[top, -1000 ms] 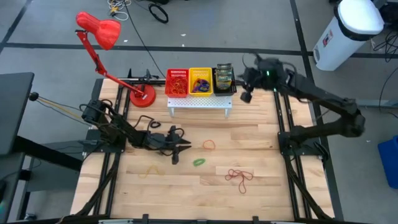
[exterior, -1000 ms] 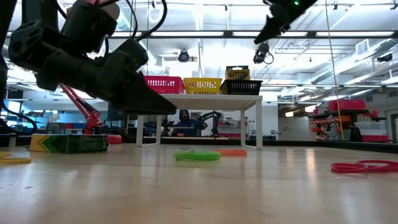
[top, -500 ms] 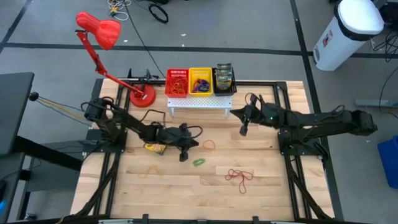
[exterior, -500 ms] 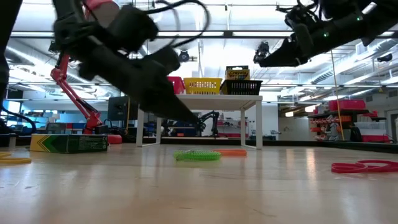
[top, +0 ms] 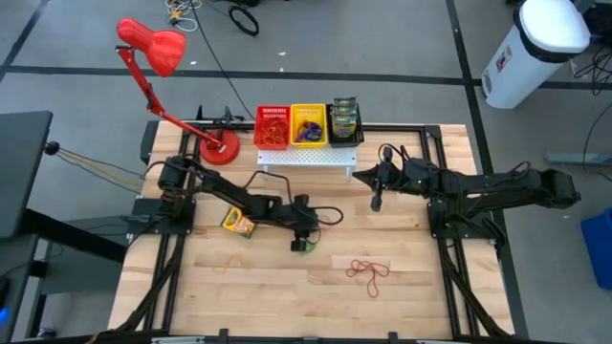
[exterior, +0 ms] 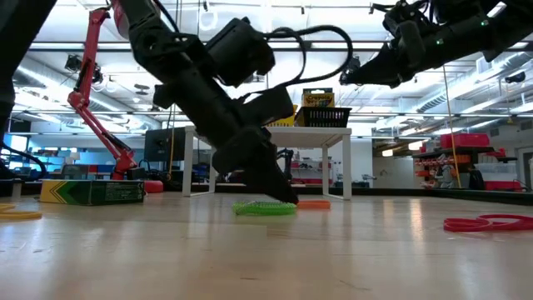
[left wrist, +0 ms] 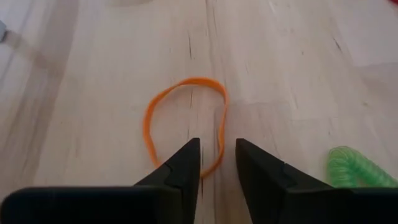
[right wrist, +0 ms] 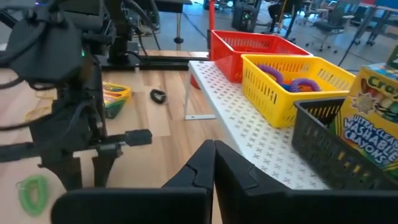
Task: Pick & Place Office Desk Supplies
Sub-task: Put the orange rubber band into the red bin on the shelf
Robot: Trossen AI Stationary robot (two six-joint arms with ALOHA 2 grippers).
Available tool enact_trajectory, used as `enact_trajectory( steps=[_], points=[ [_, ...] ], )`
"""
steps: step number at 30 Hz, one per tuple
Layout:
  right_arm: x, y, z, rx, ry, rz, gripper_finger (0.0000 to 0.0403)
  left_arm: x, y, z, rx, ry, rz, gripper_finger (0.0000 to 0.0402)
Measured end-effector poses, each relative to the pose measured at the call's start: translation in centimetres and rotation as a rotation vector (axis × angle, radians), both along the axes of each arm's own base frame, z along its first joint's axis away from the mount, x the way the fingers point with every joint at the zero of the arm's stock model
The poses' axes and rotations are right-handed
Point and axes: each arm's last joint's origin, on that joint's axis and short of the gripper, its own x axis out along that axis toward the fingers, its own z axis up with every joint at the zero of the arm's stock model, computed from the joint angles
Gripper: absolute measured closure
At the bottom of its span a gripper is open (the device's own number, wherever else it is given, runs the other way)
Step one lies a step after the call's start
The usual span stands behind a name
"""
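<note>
From above, your left gripper [top: 304, 244] covers most of the green band [top: 305, 248] beneath it. The frame edge just beside its fingers cuts that band in the wrist view.

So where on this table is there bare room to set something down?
Bare wood lies along the table front edge, below the red rubber bands, and between those and the right frame rail. It is crowded mid-table: left end effector, green band, crayon box.
</note>
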Motion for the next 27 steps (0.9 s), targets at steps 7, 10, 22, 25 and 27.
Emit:
enact_trajectory(
  steps=[7, 10, 22, 25, 27],
  points=[
    [0.0, 0.0, 0.0, 0.054, -0.014, -0.011, 0.0387, 0.0, 0.3, 0.1, 0.036, 0.055, -0.03, 0.037],
    [0.0, 0.0, -0.2, 0.057, -0.015, -0.005, 0.0394, -0.2, 0.2, 0.8, 0.054, 0.057, -0.047, 0.0393],
    [-0.5, 0.1, -1.6, 0.051, -0.062, -0.003, 0.0393, -6.5, 3.5, 16.4, 0.082, -0.237, 0.261, 0.0397],
    [-0.4, 0.1, -1.5, 0.047, -0.069, -0.002, 0.0399, -9.2, 6.0, 18.8, 0.142, -0.254, 0.407, 0.0397],
    [-0.4, 0.1, -1.4, 0.045, -0.076, -0.001, 0.0397, -10.4, 8.0, 19.7, 0.177, -0.262, 0.48, 0.0397]
  ],
)
